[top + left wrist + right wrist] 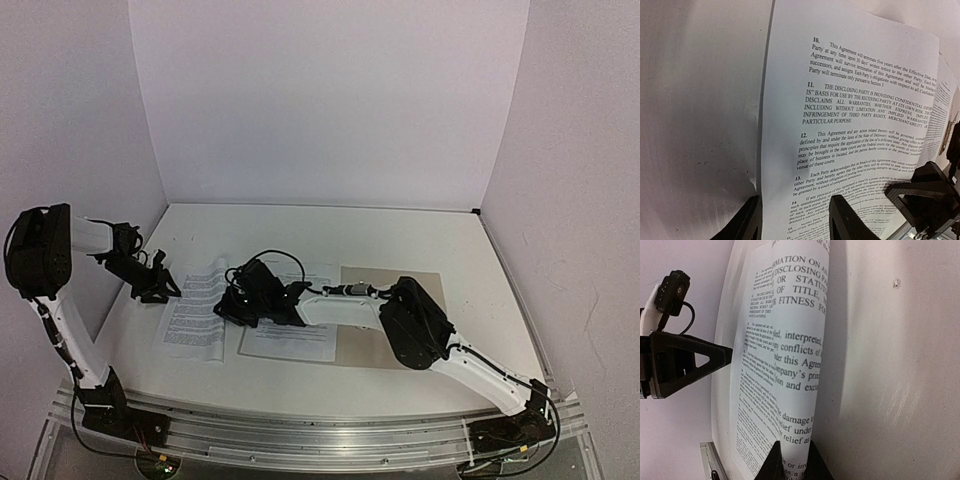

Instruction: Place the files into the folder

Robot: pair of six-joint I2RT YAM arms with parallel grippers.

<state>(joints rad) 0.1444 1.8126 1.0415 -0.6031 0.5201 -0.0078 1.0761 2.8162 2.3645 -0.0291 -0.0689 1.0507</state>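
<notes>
Picking up one sheet (pixel 190 320), which lies at 9 o'clock of the folder (pixel 420 290). The right fingers (pixel 767 470) clamp its curled edge; the left fingers (pixel 745 222) stand apart astride the opposite edge. Next, carry it over the folder.

Lab test booth: plain white walls (pixel 330 100), white table (pixel 400 230), aluminium rail (pixel 320 428).

White files (pixel 195 318) carry dense black text; the folder (pixel 356 346) is tan.
</notes>
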